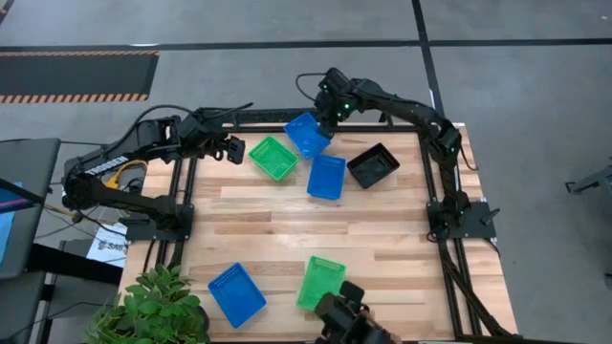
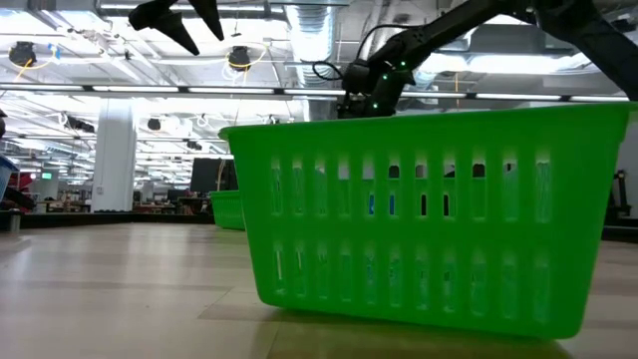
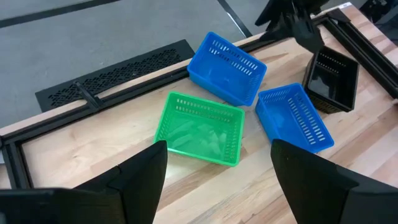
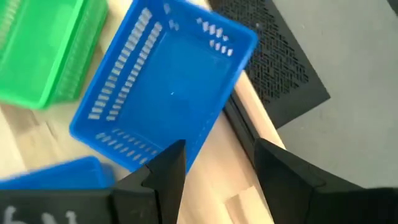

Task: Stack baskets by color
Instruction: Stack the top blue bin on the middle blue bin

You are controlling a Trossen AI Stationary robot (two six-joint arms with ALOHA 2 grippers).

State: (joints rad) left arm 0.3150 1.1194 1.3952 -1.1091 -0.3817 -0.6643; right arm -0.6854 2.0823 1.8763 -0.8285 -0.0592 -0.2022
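On the table's far left edge, seen from above, the left gripper hangs with its fingers spread wide and nothing between them, just beside a green basket that sits flat on the wooden table. Next to that basket, at the far edge, a blue basket lies tilted over the table frame; the right gripper hovers at its far rim with its fingers parted, and the right wrist view shows them straddling the far wall without clamping it. Just nearer and to the right lies a second blue basket, touching or almost touching the first, and beside it a black basket stands apart near the right arm's base. Along the near edge, a third blue basket sits left of centre near a leafy plant, and a second green basket sits to its right.
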